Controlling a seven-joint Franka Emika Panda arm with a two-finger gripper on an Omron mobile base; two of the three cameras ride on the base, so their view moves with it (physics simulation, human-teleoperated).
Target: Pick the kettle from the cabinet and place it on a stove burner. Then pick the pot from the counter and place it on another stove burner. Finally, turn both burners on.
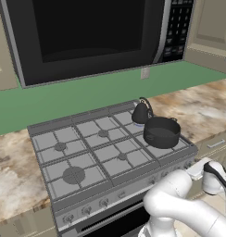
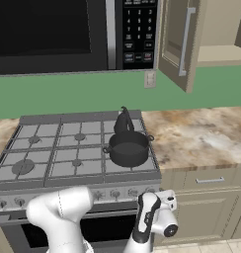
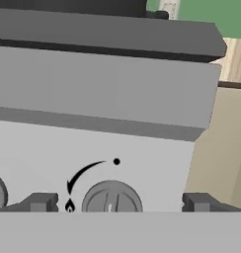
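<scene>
- I have the kettle (image 1: 141,112) standing upright on the back right burner of the gas range (image 1: 87,152), its arched handle up; from the right base camera the kettle (image 2: 124,121) sits right behind the pot.
- The pot (image 1: 161,132) rests on the front right grate, just in front of the kettle and so close that I cannot tell whether they touch; in the right base view the pot (image 2: 129,148) shows its two small loop handles, one to each side.
- The other burners (image 1: 74,175) that I see are bare, the biggest at the front left.
- The marbled counter (image 2: 201,131) runs off to the right of the range, and above it the wall cabinet (image 2: 183,42) hangs with its door swung open, the silver bar handle facing me.
- A black microwave (image 1: 91,32) hangs over the range.
- My gripper (image 3: 117,202) is down at the front panel of the range, at its right end, jaws spread wide and holding nothing.
- Through the hand camera, the two dark fingertips (image 3: 41,202) stand either side of a round grey knob (image 3: 111,199), each clear of it, with a flame mark and a curved arrow printed just left of the knob.
- In the right base view the hand (image 2: 159,220) sits in front of the range, at the right end of the row of knobs.
</scene>
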